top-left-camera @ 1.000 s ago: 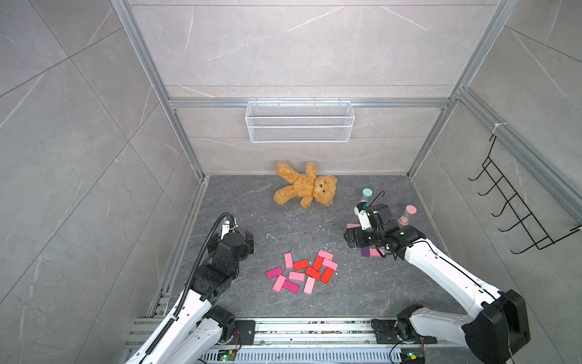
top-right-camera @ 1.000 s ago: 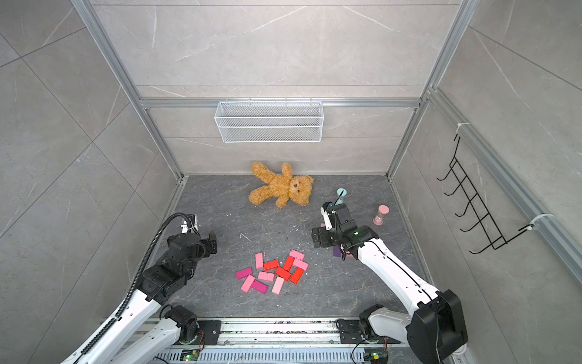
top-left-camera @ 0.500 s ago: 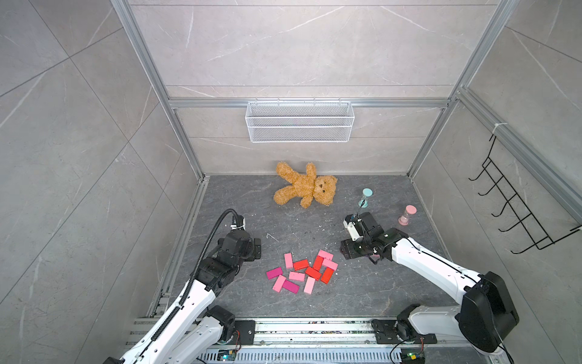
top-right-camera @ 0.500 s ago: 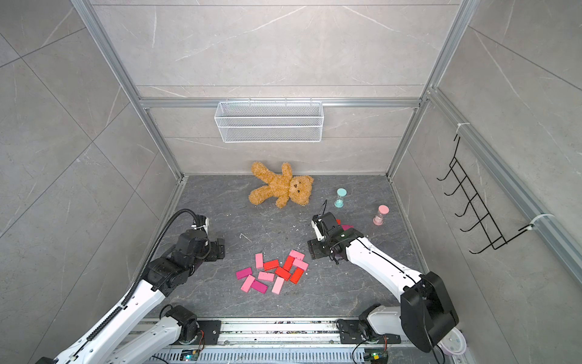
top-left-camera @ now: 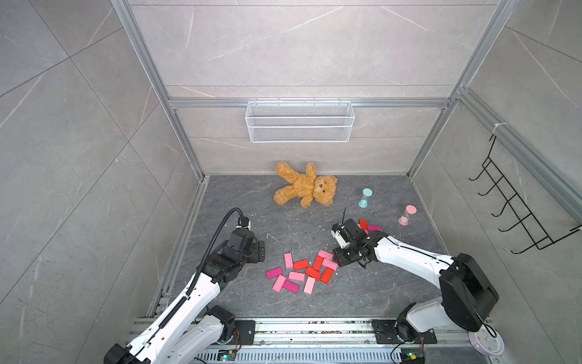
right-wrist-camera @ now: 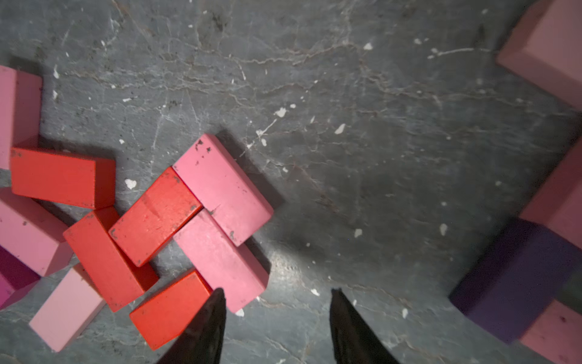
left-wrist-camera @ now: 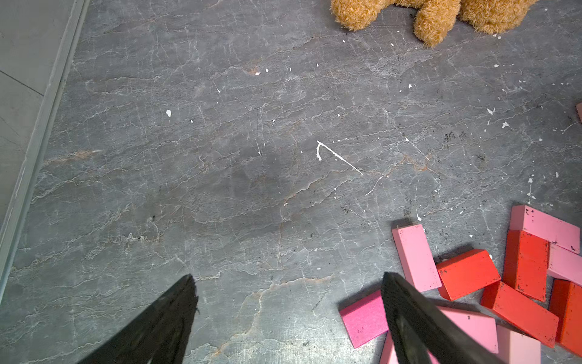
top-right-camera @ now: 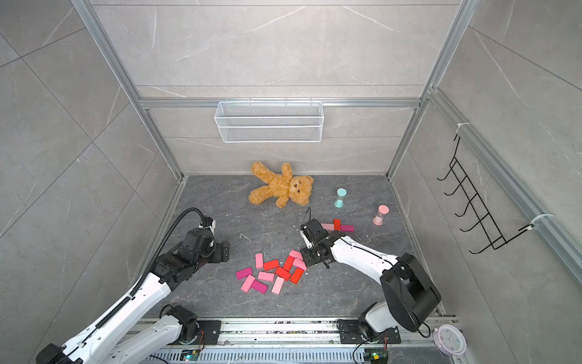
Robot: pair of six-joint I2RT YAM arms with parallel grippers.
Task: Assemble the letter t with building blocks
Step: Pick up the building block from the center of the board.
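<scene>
Right tool (right-wrist-camera: 277, 291) now beside chipped blocks (right-wrist-camera: 220, 186)

No writing, label, brand or number can be read in any view. The small round lilac clock (top-right-camera: 449, 338) lying beside the front metal rail (top-right-camera: 283, 329) shows a pale dial, but its figures are too small to make out

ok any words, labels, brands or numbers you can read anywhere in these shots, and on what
No text can be read in any view.
On the building blocks: plain painted faces with chipped paint, no print.
On the round clock by the front rail: dial marks too small to read.
</scene>
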